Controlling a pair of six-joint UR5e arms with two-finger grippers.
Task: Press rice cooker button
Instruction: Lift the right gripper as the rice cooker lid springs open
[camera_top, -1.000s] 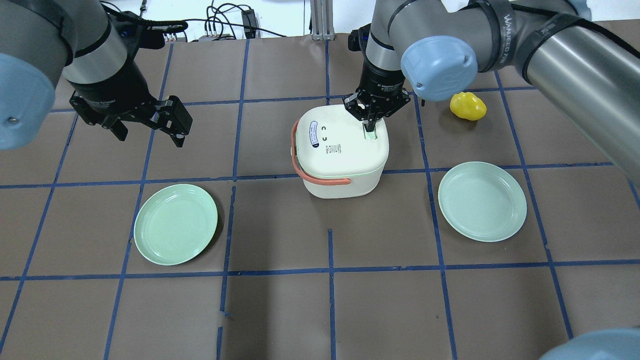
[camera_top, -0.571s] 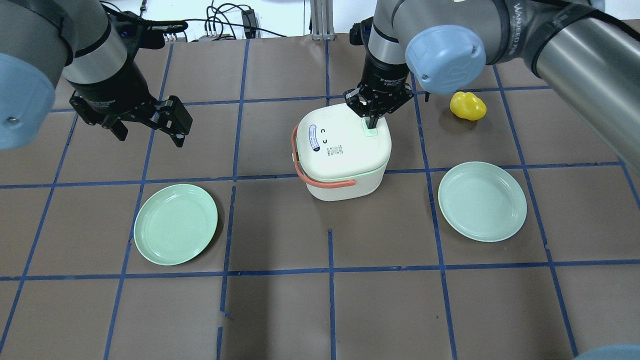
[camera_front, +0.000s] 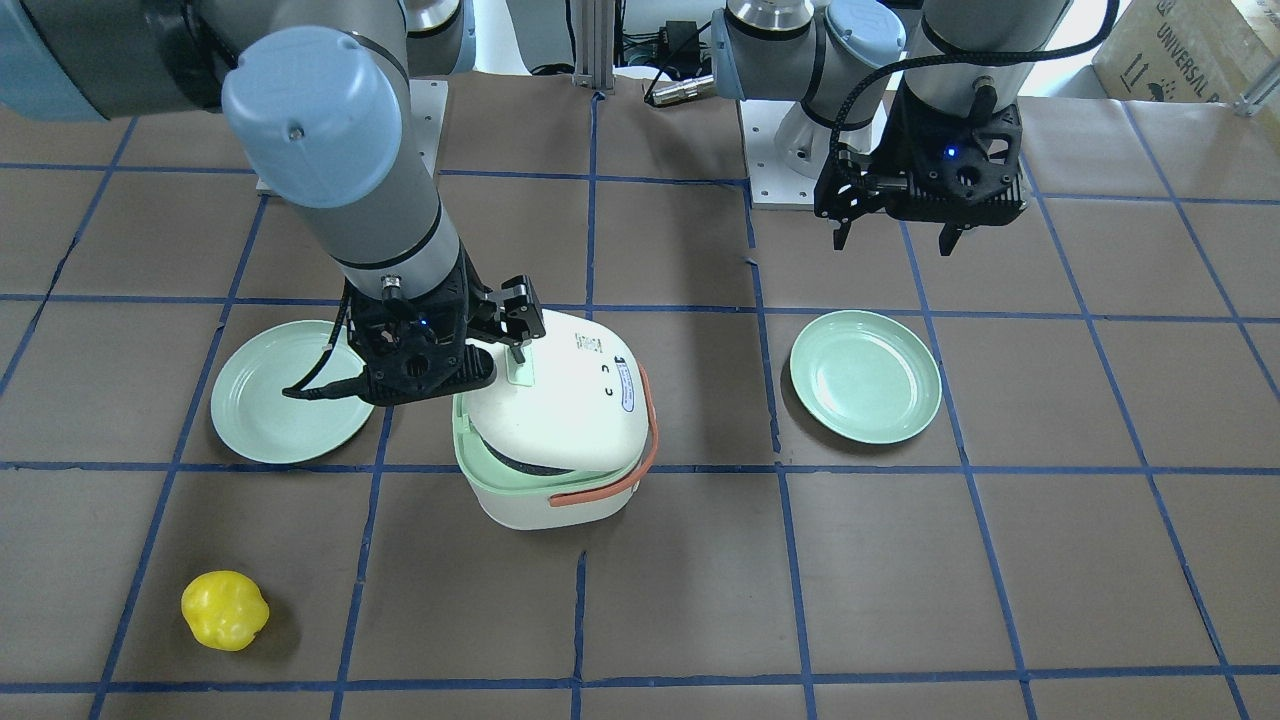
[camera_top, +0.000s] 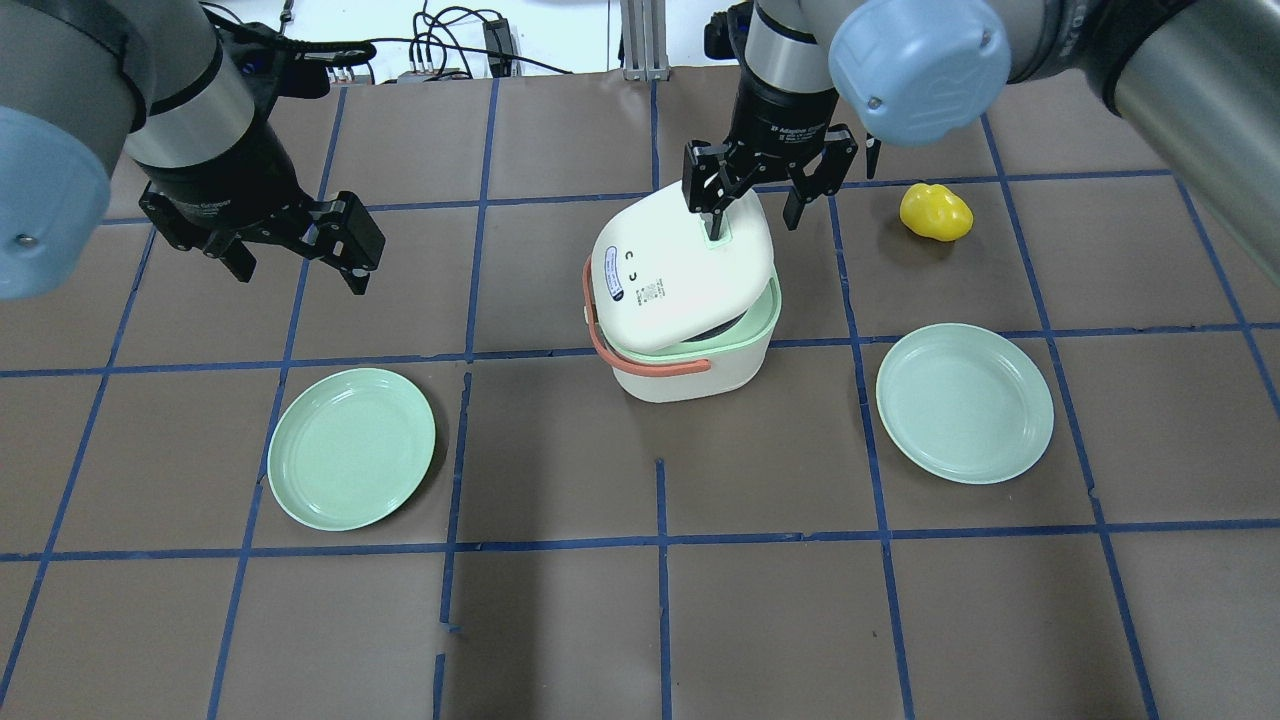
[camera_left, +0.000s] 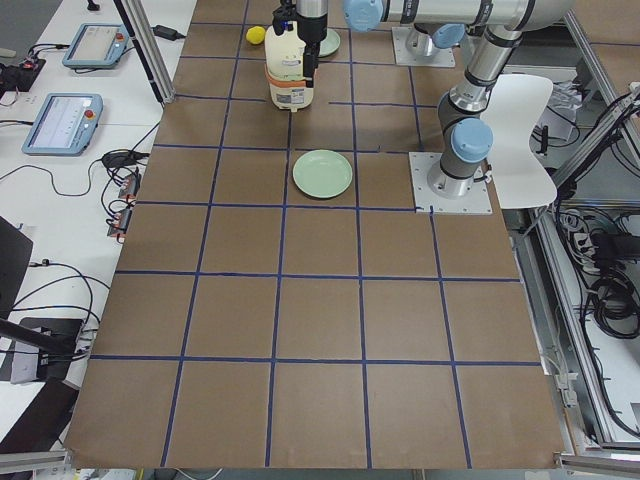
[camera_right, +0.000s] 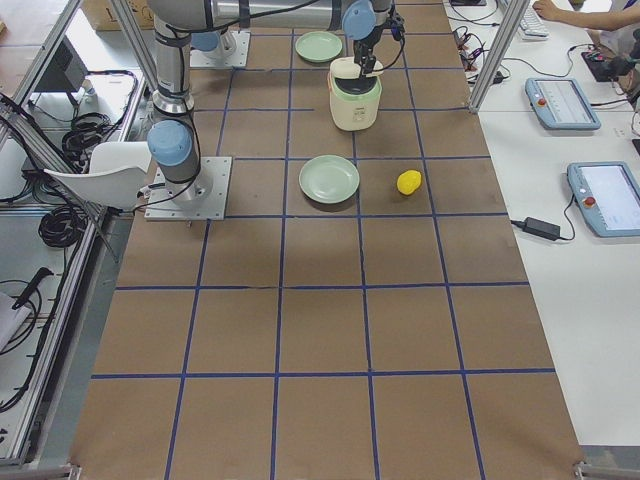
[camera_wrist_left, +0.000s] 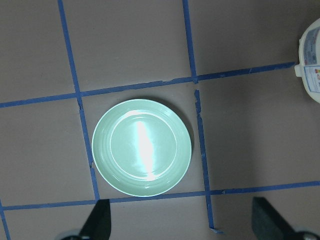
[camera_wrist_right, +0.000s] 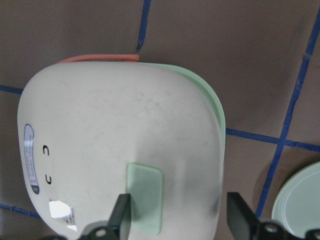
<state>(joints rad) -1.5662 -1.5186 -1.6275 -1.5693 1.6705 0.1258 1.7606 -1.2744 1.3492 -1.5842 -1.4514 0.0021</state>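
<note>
The white rice cooker (camera_top: 680, 290) stands mid-table with its orange strap handle (camera_top: 640, 362) at the front. Its lid is tilted up, showing the mint rim and the black inner pot (camera_front: 520, 465). The pale green button (camera_top: 722, 235) sits on the lid's far side; it also shows in the right wrist view (camera_wrist_right: 145, 197). My right gripper (camera_top: 752, 205) is open and empty just above the button end of the lid, one fingertip (camera_top: 712, 215) close over the button. My left gripper (camera_top: 300, 262) is open and empty, hovering far to the left.
Two pale green plates lie on the table, one at front left (camera_top: 351, 448) and one at front right (camera_top: 964, 402). A yellow object (camera_top: 935, 212) lies to the right of my right gripper. Blue tape lines grid the brown table.
My right gripper was shut with its tip on the button; it has risen and opened. The cooker's lid has popped up. The left arm has not moved.
</note>
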